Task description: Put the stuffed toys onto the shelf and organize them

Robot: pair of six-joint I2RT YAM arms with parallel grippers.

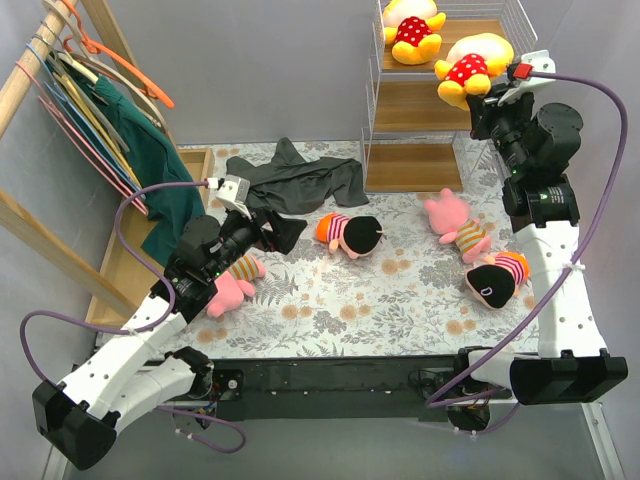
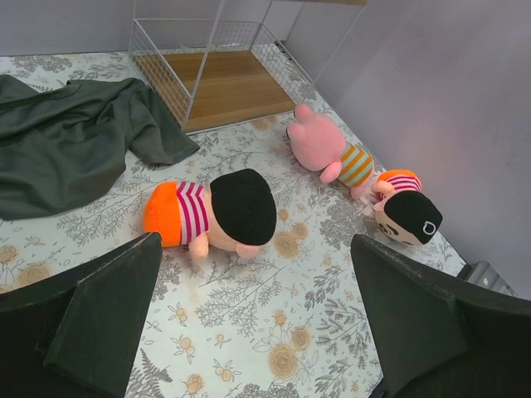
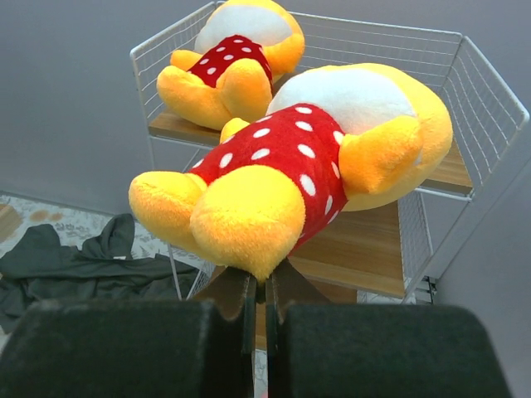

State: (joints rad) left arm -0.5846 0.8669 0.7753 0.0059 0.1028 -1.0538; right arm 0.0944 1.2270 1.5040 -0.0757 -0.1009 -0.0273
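The right gripper [image 3: 264, 286] is pinched shut on the foot of a yellow doll [image 3: 315, 157] in a red dotted dress, holding it up at the front of the shelf's [image 1: 412, 105] top tier. The doll's head reaches in over the top board; I cannot tell if it rests there. A second yellow doll [image 1: 412, 30] already lies on that top board, further back and just beside the held one.

The left gripper [image 2: 257, 332] is held well above the flowered table with its jaws spread wide and nothing between them. Ahead of it a black-haired doll [image 2: 216, 211] in a striped shirt lies on the table. Further right, near the shelf's bottom tier, lies a pink doll [image 2: 328, 153], and just beside that another black-haired doll [image 2: 406, 211]. Another pink doll [image 1: 232, 285] lies partly hidden under the left arm.

A dark grey cloth [image 1: 300, 180] is crumpled on the table left of the shelf, and a wooden clothes rail [image 1: 60, 80] with hangers leans at the far left
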